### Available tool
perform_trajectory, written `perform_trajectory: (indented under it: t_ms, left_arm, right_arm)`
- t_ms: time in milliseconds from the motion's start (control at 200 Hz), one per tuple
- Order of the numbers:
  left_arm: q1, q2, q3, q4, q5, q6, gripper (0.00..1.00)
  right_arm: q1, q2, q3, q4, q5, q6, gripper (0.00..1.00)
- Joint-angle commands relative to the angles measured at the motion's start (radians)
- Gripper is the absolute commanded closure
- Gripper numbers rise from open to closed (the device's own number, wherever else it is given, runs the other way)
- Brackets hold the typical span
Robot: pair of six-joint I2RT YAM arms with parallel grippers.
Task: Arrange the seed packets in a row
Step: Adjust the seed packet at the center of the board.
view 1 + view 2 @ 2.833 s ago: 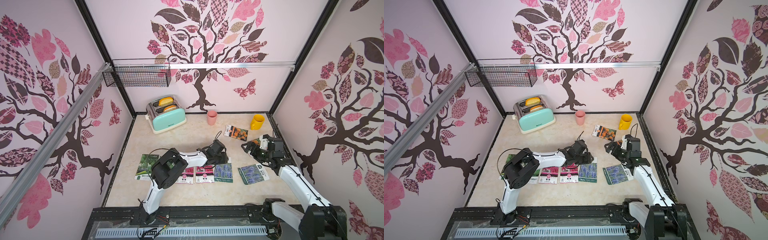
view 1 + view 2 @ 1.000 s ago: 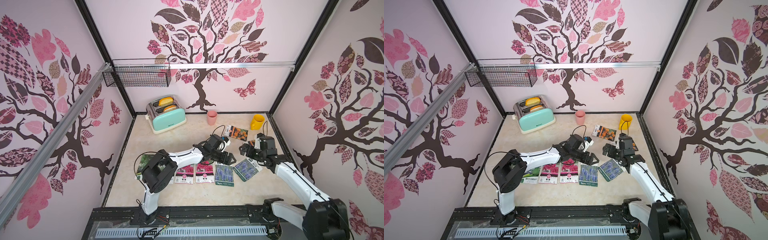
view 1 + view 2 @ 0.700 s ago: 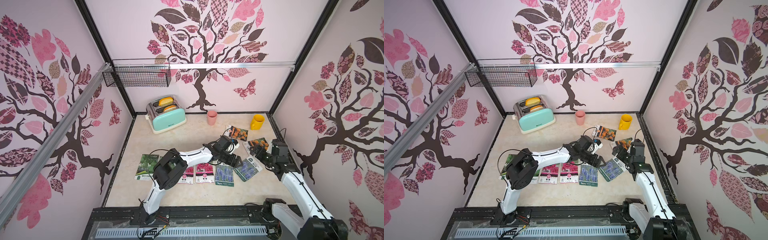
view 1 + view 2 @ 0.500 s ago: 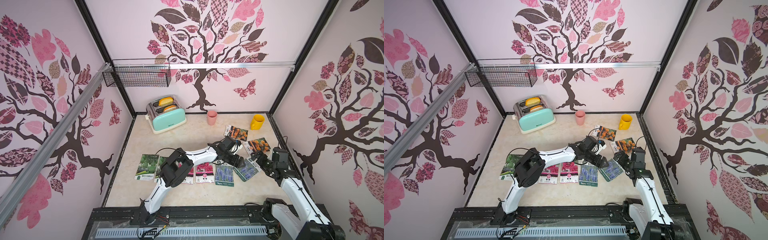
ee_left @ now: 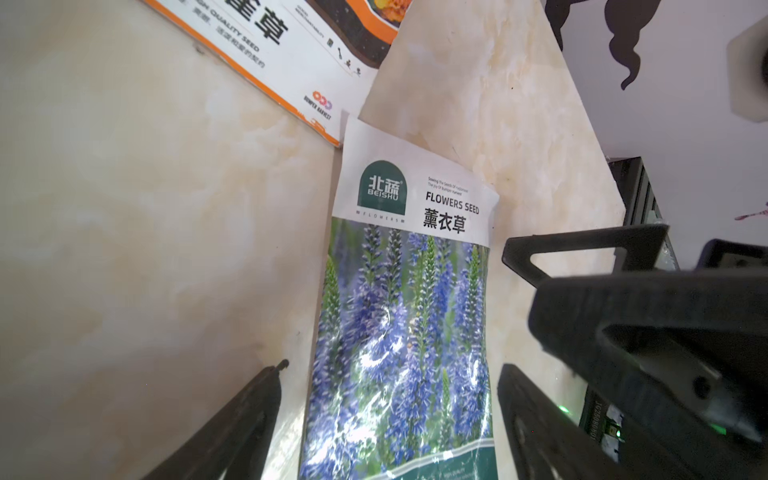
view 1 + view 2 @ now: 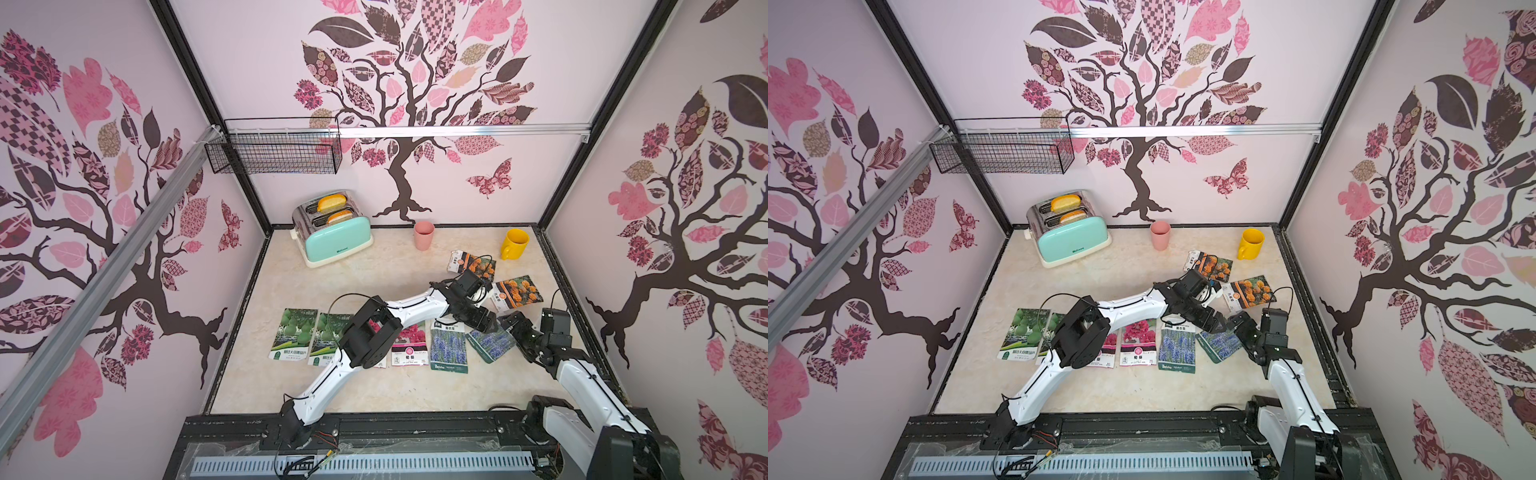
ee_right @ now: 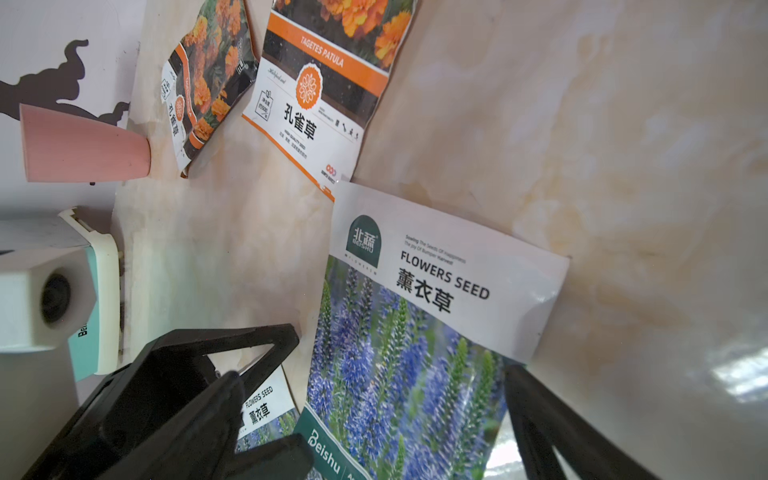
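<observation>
The seed packets lie on the marble tabletop. In both top views two gourd packets (image 6: 294, 334) (image 6: 1021, 332), pink flower packets (image 6: 409, 345) and a straight lavender packet (image 6: 448, 347) form a row, partly hidden under my left arm. A tilted lavender packet (image 6: 494, 345) (image 5: 407, 311) (image 7: 415, 332) lies at the row's right end. My left gripper (image 6: 482, 322) (image 5: 394, 368) is open over its far end and straddles it. My right gripper (image 6: 513, 328) (image 7: 403, 415) is open at its right side. Two marigold packets (image 6: 515, 293) (image 6: 473, 264) lie further back.
A mint toaster (image 6: 334, 232) with bread, a pink cup (image 6: 424, 235) and a yellow mug (image 6: 514, 244) stand along the back wall. A wire basket (image 6: 276, 147) hangs high on the left. The right wall runs close beside my right arm.
My left gripper has swung right, onto the tilted lavender packet. My right arm has pulled back toward the front right, uncovering the nearer marigold packet.
</observation>
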Motion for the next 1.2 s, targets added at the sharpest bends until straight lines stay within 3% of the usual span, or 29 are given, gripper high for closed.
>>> perform_trajectory:
  t_ms: [0, 420, 645, 930, 1195]
  left_arm:
    - [-0.017, 0.027, 0.025, -0.040, -0.001, 0.024, 0.16]
    - [-0.045, 0.001, -0.037, -0.012, 0.018, 0.007, 0.17]
    - [-0.050, -0.040, -0.147, 0.029, 0.026, -0.013, 0.17]
    - [-0.067, -0.084, -0.213, 0.106, 0.090, -0.045, 0.18]
    - [-0.082, -0.154, -0.272, 0.131, 0.099, -0.052, 0.19]
  right_arm:
    - [-0.038, 0.023, -0.019, 0.054, -0.049, 0.022, 0.01]
    - [-0.117, 0.095, -0.062, 0.199, -0.138, 0.089, 0.01]
    - [-0.137, 0.147, -0.047, 0.235, -0.164, 0.073, 0.01]
    - [-0.140, 0.257, 0.010, 0.232, -0.250, -0.014, 0.01]
    - [-0.140, 0.276, 0.082, 0.107, -0.228, -0.136, 0.01]
